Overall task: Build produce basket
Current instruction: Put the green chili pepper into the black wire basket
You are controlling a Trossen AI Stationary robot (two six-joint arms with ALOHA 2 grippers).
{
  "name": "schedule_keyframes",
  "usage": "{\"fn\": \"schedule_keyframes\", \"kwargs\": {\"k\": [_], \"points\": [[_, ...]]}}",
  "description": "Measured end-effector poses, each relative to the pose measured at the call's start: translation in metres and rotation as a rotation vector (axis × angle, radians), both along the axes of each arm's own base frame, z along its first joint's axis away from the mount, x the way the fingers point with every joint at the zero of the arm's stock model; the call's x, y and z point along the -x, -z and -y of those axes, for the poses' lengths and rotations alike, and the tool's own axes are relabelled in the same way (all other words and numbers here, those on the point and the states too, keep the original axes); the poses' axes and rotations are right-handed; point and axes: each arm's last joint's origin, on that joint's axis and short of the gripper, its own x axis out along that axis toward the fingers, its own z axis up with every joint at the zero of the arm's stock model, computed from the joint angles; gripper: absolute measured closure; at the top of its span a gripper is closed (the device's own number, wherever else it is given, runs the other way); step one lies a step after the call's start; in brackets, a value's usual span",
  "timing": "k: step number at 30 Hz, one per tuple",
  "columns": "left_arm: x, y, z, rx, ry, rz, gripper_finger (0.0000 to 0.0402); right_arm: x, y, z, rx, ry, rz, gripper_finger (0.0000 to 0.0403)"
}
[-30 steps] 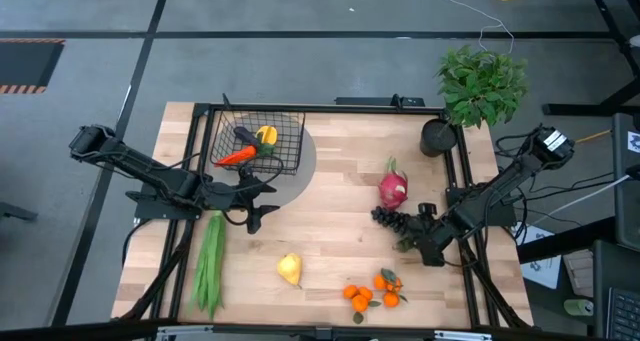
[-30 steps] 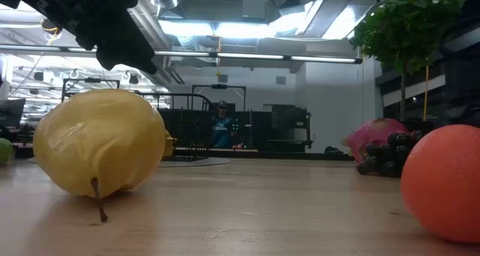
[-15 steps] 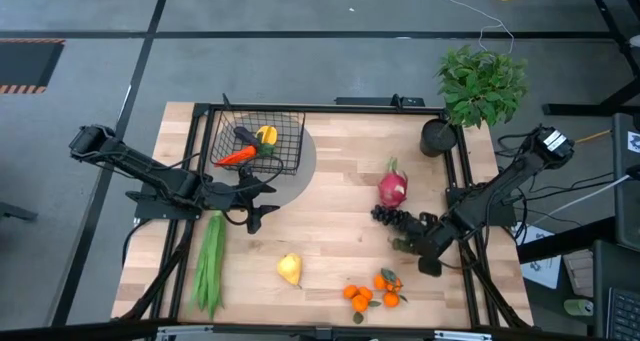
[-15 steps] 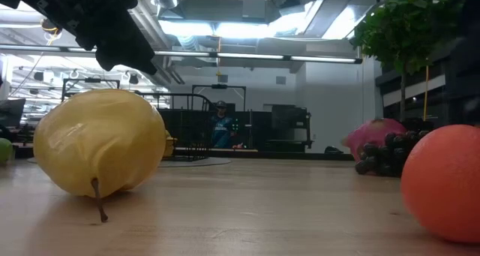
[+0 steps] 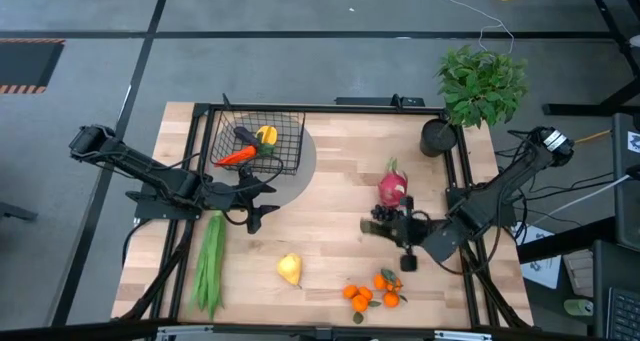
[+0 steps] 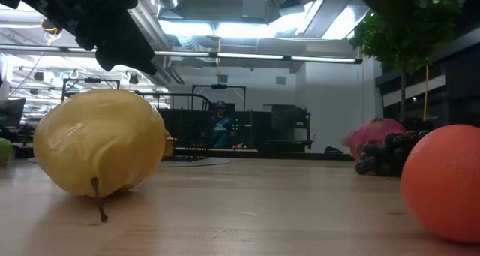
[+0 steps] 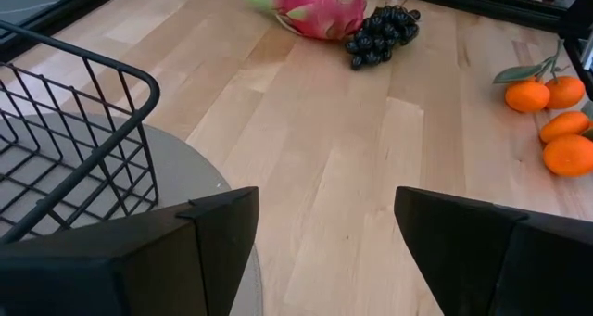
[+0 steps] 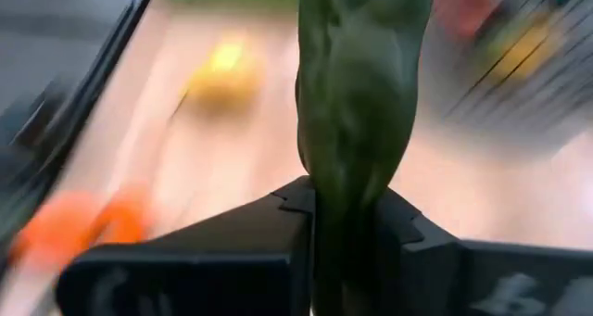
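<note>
The black wire basket (image 5: 258, 141) stands at the far left on a grey disc and holds a carrot (image 5: 236, 156) and a yellow pepper (image 5: 266, 135). My left gripper (image 5: 266, 203) waits open just near of the basket (image 7: 74, 149). My right gripper (image 5: 398, 233) is right of the table's middle, beside the dark grapes (image 5: 386, 214) and the pink dragon fruit (image 5: 392, 188), and is shut on a dark green, longish piece of produce (image 8: 357, 94). Green beans (image 5: 208, 261), a yellow pear (image 5: 289, 269) and oranges (image 5: 372, 291) lie near the front edge. My right gripper pinches the dark green piece (image 8: 357, 182) between its two fingers, which lie across its narrow width. The piece sticks out forward past the fingertips, toward the table's left (image 5: 372, 226). It is clear of the table.
A leafy plant (image 5: 480, 81) in a dark round pot stands at the far right corner. A black frame rail (image 5: 330, 109) runs around the table. Bare wood (image 5: 330, 211) lies between the basket and the grapes.
My right gripper has risen from the near side of the grapes and moved toward the table's left, and the dark green piece has gone with it. The grapes and dragon fruit have stayed in place.
</note>
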Motion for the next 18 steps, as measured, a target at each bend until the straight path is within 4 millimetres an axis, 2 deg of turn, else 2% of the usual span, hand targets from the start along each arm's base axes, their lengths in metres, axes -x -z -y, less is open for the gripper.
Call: {"fn": "schedule_keyframes", "kwargs": {"k": [3,6,11,14,18], "points": [[0.000,0.000,0.000,0.000,0.000,0.000,0.0159,-0.015,-0.022,0.004,0.124,-0.011,0.177,0.0363],[0.000,0.000,0.000,-0.001,0.000,0.000,0.0159,-0.029,-0.040,0.014,0.170,-0.085,0.319,0.0363],[0.000,0.000,0.000,-0.001,-0.001,0.000,0.0159,-0.050,-0.065,0.050,0.195,-0.112,0.524,0.0363],[0.000,0.000,0.000,-0.016,0.006,-0.003,0.0159,-0.071,-0.082,0.076,0.168,-0.106,0.579,0.0363],[0.000,0.000,0.001,-0.034,0.031,-0.008,0.0159,-0.115,-0.101,0.101,0.205,-0.061,0.546,0.0363]]}}
